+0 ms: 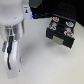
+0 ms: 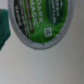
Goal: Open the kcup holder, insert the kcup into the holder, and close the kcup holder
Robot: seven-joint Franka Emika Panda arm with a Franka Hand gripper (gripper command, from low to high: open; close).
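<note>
Close against the wrist camera: the kcup point(image 2: 40, 22), green foil top with white lettering and a pale grey-white rim, blurred by nearness, lying on a plain white table point(image 2: 50, 65). Beside it, a teal-green finger of the tool, cut by the frame edge, blurred. Only one finger of the tool in the wrist view; cannot tell how far open, nor whether anything held.

In the exterior view, nearest and largest: the white Franka arm point(image 1: 12, 37), filling the area from 9 to 7 o'clock, with a dark cable point(image 1: 10, 50) running down its side. Tool's fingers mostly hidden beneath the arm's body here.

Toward 2 o'clock of the exterior view: the kcup holder point(image 1: 60, 32), a black boxy unit set at an angle, its front facing toward 4 o'clock. On its top, round pods point(image 1: 56, 21) with white and red tops in slots. Well apart from the arm.

At 12 to 1 o'clock: a dark block point(image 1: 50, 6) at the frame's top edge, with a small blue glint point(image 1: 31, 16) beside it.

Surface: smooth, white, evenly lit, faint shadow under the holder. Nothing of the room visible beyond the table.
</note>
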